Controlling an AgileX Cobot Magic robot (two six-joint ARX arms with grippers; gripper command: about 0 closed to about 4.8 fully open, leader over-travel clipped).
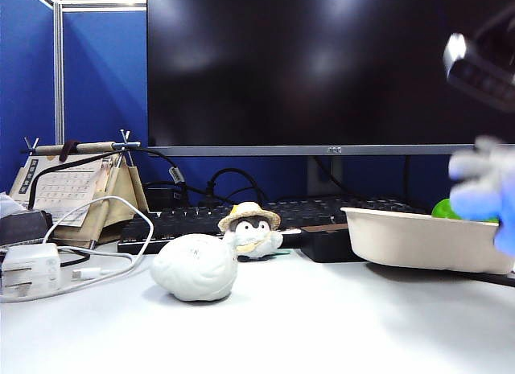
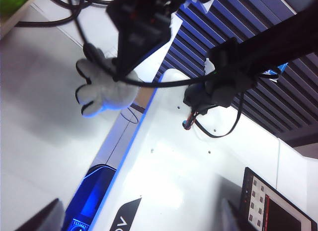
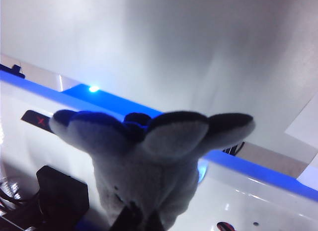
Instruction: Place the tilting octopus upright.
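Note:
The grey plush octopus (image 3: 149, 156) hangs in the air, held by my right gripper (image 3: 136, 222), whose dark fingers are shut on its body; its stubby tentacles spread away from the camera. In the exterior view the octopus (image 1: 483, 189) is a blurred pale shape at the far right, above the bowl's right end, under the dark right arm (image 1: 483, 68). The left wrist view shows the octopus (image 2: 102, 89) from a distance, pinched by my right gripper (image 2: 119, 72). My left gripper (image 2: 139, 226) is open and empty, well apart from the octopus; it is out of the exterior view.
On the white table stand a white brain-shaped lump (image 1: 195, 266) and a straw-hatted penguin plush (image 1: 250, 228). A beige bowl (image 1: 418, 237) with something green (image 1: 444, 209) sits at the right. Behind are a keyboard (image 1: 201, 221), a monitor (image 1: 322, 68), a desk calendar (image 1: 68, 189) and a charger (image 1: 30, 269).

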